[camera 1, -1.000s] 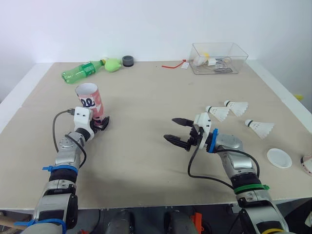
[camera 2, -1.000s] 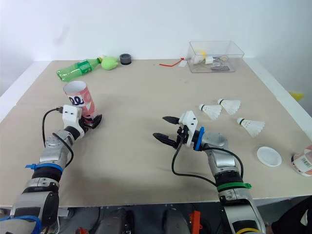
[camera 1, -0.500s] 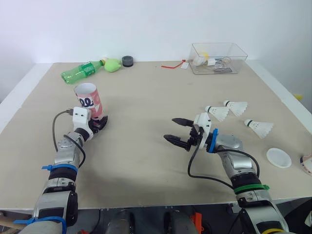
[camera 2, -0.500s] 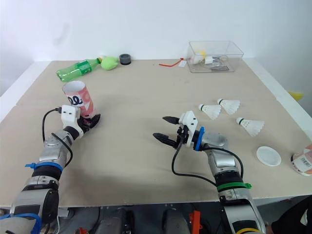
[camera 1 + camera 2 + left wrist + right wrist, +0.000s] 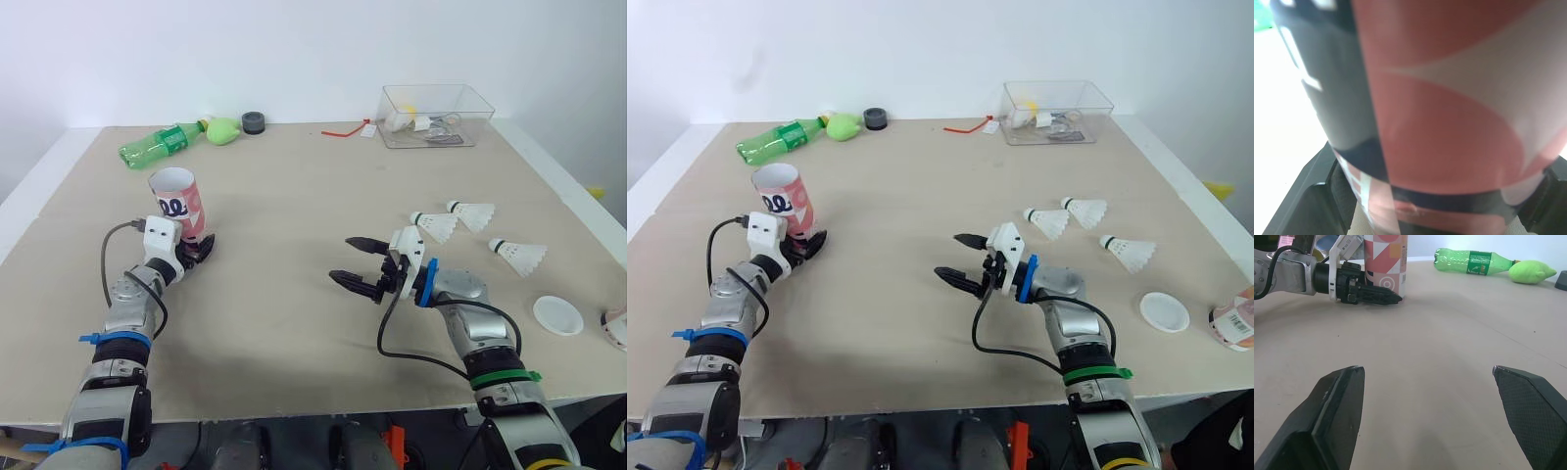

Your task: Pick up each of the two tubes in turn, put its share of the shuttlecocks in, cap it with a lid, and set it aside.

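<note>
Almost nothing has changed over the last second, except that the left gripper (image 5: 199, 250) has just closed around the base of the pink and white tube (image 5: 178, 204), which stands nearly upright, open end up, on the left side of the table (image 5: 294, 196); it seems not to have left the surface. The right gripper (image 5: 341, 258) still hovers near the middle of the table, its jaws spread wide and holding nothing. 3 shuttlecocks (image 5: 436, 226) lie well to its right, with a white lid (image 5: 558, 315) beyond them and the second tube (image 5: 1234, 323) at the table's far right edge. Judging by this, the grasp looks settled, but lifting and filling have not begun.
</note>
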{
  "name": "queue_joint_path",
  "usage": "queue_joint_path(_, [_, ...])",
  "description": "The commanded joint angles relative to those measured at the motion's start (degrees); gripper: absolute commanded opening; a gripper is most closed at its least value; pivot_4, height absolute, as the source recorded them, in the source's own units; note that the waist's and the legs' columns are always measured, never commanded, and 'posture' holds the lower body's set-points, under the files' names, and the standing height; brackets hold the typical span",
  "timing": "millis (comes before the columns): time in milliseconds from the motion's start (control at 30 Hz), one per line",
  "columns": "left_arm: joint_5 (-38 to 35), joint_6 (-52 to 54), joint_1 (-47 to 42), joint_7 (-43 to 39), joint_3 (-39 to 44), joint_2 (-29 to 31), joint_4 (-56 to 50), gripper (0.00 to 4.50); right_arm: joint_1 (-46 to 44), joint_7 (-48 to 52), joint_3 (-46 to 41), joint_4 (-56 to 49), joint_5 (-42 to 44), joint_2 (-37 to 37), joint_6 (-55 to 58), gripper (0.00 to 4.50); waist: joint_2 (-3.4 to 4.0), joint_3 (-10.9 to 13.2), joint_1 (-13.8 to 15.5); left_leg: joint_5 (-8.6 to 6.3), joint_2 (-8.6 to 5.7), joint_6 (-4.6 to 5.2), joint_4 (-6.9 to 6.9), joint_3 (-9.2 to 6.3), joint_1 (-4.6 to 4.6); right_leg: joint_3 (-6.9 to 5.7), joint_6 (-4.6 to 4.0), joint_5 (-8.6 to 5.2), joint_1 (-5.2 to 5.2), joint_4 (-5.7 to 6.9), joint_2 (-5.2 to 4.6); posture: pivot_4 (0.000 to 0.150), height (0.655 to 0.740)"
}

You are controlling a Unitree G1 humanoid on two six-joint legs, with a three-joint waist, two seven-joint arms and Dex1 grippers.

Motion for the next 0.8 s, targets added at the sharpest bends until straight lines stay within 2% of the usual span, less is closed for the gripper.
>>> queue_joint_path(33, [1.1, -0.2, 1.9, -3.1, -1.8, 0.6, 0.6, 3.71, -0.9, -0.3, -1.4, -1.7, 0.7, -0.2, -0.1, 4.5, 0.0, 0.0, 0.0, 0.0, 0.0, -0.01, 0.0, 0.01, 0.0, 0.0, 0.0, 0.0, 0.0, 0.0, 0.0, 0.15, 0.74])
queue_joint_path(267, [3.1, -1.7, 2.3, -17.6, -8.3, 5.4, -6.0, 3.71, -1.3, 0.1, -1.7, -1.4, 0.9, -0.4, 0.1, 4.5, -0.06, 0.0, 0.1, -0.09, -0.05, -0.09, -0.03, -0.02, -0.11, 0.0, -0.12, -0.04, -0.08, -0.01, -0.03, 0.15, 0.74])
queue_joint_path(500, [4.8, 4.2, -0.6, -33.6, -17.1, 10.1, -15.8, 3.71, -1.1, 0.2, -2.1, -2.0, 1.3, -0.6, 0.3, 4.5, -0.08, 0.0, 0.2, -0.36, -0.32, 0.08, -0.01, -0.14, -0.28, 0.0, -0.1, -0.22, -0.06, -0.04, -0.22, 0.15, 0.74])
queue_joint_path(667, [5.9, 10.6, -5.9, -45.2, -24.8, 10.6, -22.3, 3.71, -0.1, -0.6, -3.2, -3.1, 1.4, -0.7, 0.1, 4.5, -0.1, 0.1, 0.3, -0.46, -0.48, 0.21, 0.03, -0.18, -0.42, -0.01, 0.11, -0.34, -0.06, -0.09, -0.31, 0.15, 0.74])
queue_joint_path(800, [7.2, 14.3, -9.6, -50.1, -29.3, 9.6, -23.8, 3.71, 2.3, -2.2, -4.6, -5.8, 1.6, -1.5, 0.7, 4.5, -0.12, 0.1, 0.2, -0.52, -0.56, 0.29, 0.03, -0.18, -0.43, 0.06, 0.24, -0.42, -0.07, -0.09, -0.34, 0.15, 0.74])
